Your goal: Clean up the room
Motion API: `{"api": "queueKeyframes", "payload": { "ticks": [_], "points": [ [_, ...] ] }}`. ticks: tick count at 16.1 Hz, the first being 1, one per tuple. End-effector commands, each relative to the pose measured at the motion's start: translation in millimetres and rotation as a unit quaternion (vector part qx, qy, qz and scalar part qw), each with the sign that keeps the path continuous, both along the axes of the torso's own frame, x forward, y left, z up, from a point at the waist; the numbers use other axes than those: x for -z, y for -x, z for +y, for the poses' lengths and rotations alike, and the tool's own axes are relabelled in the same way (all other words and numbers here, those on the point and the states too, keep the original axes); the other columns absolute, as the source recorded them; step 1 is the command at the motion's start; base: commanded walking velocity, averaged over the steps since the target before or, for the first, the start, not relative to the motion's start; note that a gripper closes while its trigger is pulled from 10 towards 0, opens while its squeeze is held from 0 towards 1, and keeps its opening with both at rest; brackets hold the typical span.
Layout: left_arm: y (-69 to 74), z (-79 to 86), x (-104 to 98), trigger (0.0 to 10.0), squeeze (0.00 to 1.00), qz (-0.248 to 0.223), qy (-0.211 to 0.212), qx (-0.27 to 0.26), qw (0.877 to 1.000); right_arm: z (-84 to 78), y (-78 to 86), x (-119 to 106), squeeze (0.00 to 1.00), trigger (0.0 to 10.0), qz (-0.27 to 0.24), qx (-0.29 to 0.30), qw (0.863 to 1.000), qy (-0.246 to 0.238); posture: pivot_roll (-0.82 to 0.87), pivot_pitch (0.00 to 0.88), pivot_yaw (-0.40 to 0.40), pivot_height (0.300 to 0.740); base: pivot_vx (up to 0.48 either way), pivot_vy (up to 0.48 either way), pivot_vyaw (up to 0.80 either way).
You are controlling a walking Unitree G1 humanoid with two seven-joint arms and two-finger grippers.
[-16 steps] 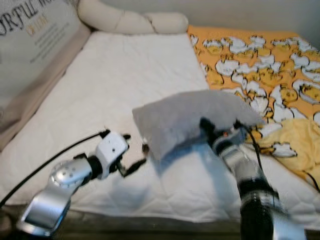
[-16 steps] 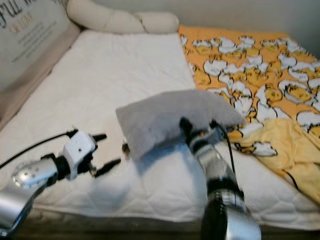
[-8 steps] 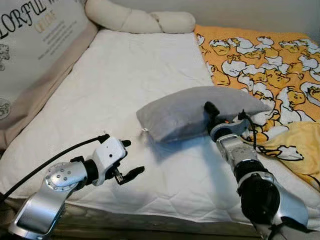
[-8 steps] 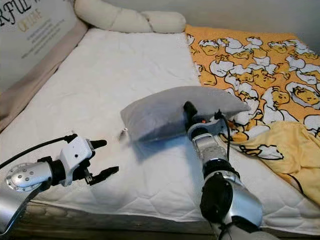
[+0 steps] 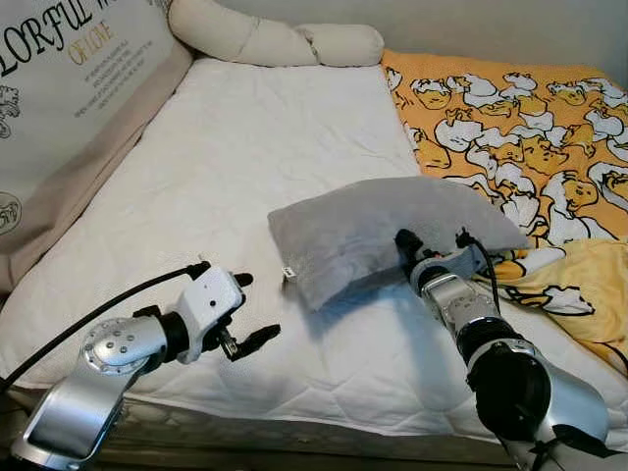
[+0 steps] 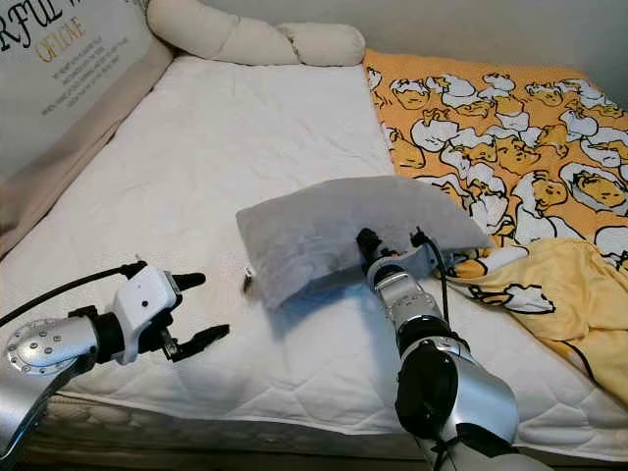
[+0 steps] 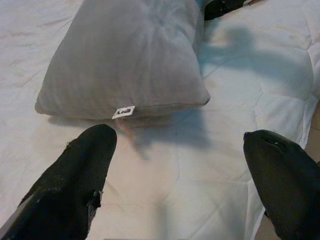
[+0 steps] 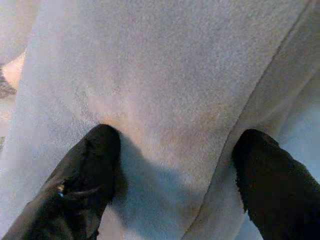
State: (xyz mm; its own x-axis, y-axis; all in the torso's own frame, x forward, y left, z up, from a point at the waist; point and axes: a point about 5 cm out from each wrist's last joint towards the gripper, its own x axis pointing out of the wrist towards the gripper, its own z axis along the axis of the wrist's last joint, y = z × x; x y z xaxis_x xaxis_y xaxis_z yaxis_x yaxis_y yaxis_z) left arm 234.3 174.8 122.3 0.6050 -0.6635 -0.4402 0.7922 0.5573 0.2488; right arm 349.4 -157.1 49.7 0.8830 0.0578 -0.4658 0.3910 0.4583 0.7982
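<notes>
From the left eye view, the soft grey rectangular fabric pillow [image 5: 378, 231] lies on the white quilted mattress [image 5: 245, 147], its near edge pinched by the right gripper [image 5: 432, 250], whose two black fingers press into the cloth from either side. The left gripper [image 5: 247, 312] hovers over the mattress just short of the pillow's lower corner, fingers spread wide and holding nothing. Beyond the right gripper spreads an orange blanket printed with white cartoon ducks [image 5: 510, 108], a plain yellow cloth [image 5: 579, 275] bunched beside it. Far ahead of both grippers a cream knotted bolster cushion [image 5: 275, 41] lies across the head of the bed, and a large beige cushion with printed lettering [image 5: 69, 88] leans along the side beyond the left gripper. The right eye view gives the same arrangement, with the pillow's small white tag [image 6: 247, 282] pointing towards the open left gripper. In the left wrist view, the pillow sits straight ahead of the parted fingers [image 7: 70, 190], its tagged seam nearest them but apart, with mattress between the tips. In the right wrist view, the grey fabric bulges between the two fingers [image 8: 85, 175], both tips dug into it, so this gripper is clamped on the pillow.
</notes>
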Motion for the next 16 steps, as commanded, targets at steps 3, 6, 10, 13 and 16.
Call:
{"api": "queueKeyframes", "payload": {
  "ticks": [3,6,10,13,16],
  "points": [
    [-2.7,0.1,-5.1,10.0,0.00,-0.012,-0.001,0.000,1.000,-4.4,3.5,5.2,0.00,0.0,0.026,0.008,1.000,0.009,0.10,0.000,-0.052,0.740,0.000,0.000,0.00],
    [-3.3,-0.4,-5.1,10.0,0.00,-0.013,0.000,-0.001,1.000,-4.3,3.0,4.7,0.00,0.0,0.030,0.005,0.999,0.010,0.10,0.000,-0.052,0.740,0.000,0.000,0.00],
    [-5.6,1.3,-3.5,10.0,0.00,-0.013,-0.002,-0.008,1.000,-3.6,1.5,2.7,0.00,0.0,0.026,0.001,1.000,0.016,0.10,0.000,-0.054,0.740,0.000,0.000,0.00],
    [-7.5,1.7,-2.9,10.0,0.00,-0.015,-0.002,-0.013,1.000,-4.6,1.2,2.3,0.00,0.0,0.030,0.001,0.999,0.026,0.10,0.000,-0.056,0.740,0.000,0.000,0.00],
    [-9.2,2.3,-2.7,10.0,0.00,-0.018,-0.002,-0.018,1.000,-4.7,-0.7,-0.2,0.00,0.0,0.027,0.003,0.999,0.026,0.10,0.000,-0.059,0.740,0.000,0.000,0.00]
  ]
}}
